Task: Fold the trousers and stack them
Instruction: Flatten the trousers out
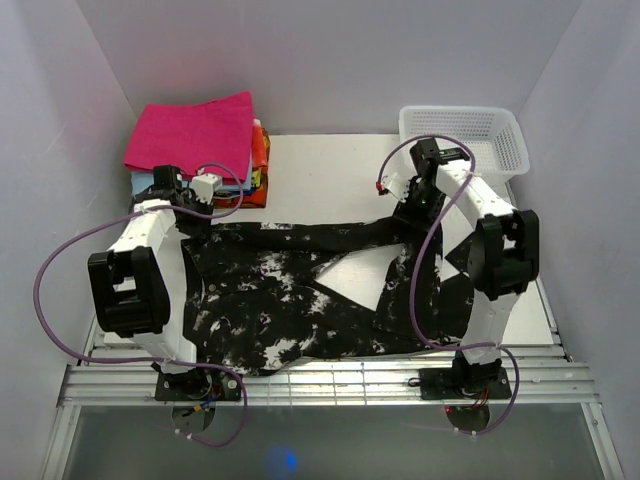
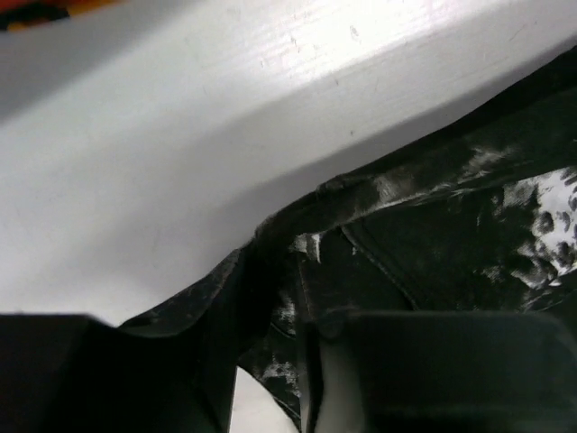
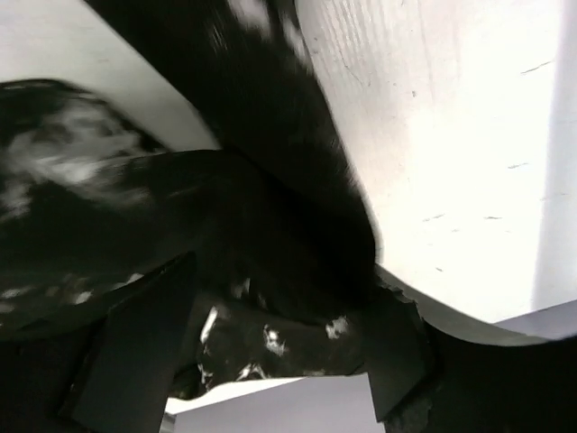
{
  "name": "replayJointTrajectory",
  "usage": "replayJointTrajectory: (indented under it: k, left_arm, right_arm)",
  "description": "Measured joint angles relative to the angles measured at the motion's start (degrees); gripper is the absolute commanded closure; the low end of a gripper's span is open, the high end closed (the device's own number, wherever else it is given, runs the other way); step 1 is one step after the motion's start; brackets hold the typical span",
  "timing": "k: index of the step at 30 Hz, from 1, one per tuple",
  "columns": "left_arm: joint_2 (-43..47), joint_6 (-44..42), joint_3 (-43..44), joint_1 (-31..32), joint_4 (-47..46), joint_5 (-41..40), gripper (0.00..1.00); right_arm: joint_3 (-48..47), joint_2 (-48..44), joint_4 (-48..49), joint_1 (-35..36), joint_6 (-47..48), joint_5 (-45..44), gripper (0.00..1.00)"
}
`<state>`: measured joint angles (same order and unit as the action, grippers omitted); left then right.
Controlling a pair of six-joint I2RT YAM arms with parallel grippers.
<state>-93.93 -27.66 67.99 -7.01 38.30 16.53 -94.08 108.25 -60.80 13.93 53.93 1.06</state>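
Your left jaws clench the far edge of the trousers (image 1: 260, 300), spread across the tabletop (image 1: 330, 175); bare room lies beyond, between the folded stack (image 1: 195, 130) and the basket (image 1: 505, 150).

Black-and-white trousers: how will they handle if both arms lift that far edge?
Likely floppy: the trousers lie creased and flat on the table, buckling at the left gripper. They would probably sag between grips, since cloth bunches inside the right gripper. Seems thin and light.
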Motion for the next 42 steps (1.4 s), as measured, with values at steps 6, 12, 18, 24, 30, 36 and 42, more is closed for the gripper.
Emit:
replayJointTrajectory:
  k: [6, 12, 18, 24, 30, 36, 42]
  left_arm:
    - [-3.89, 6.36, 12.24, -0.55, 4.96, 4.20, 0.02]
    - [0.44, 6.32, 17.22, -1.16, 10.32, 5.81, 0.04]
    - [8.55, 2.12, 6.08, -1.18, 17.31, 6.58, 0.25]
    - [6.21, 0.02, -4.07, -1.14, 19.82, 6.47, 0.43]
    - [-2.54, 0.52, -8.22, -1.14, 15.02, 2.62, 0.59]
    - [-8.28, 2.47, -4.66, -1.18, 14.53, 0.13, 0.85]
    - [-10.49, 2.49, -2.25, -1.22, 16.76, -0.92, 0.91]
  right_arm:
    - [1.64, 3.08, 6.56, -1.44, -3.98, -5.38, 0.22]
    - [10.40, -13.77, 7.74, -4.13, -4.70, -3.67, 0.23]
    - [17.97, -18.88, 2.32, -4.00, -5.62, 4.31, 0.28]
    - [25.70, -8.31, 2.19, -3.17, -9.33, 8.76, 0.31]
    - [29.42, -5.18, 9.97, -3.23, -13.62, 5.53, 0.92]
    - [29.55, -5.97, 13.38, -6.23, -13.68, 1.79, 0.92]
    - [25.49, -6.51, 21.59, -10.21, -6.40, -7.69, 0.92]
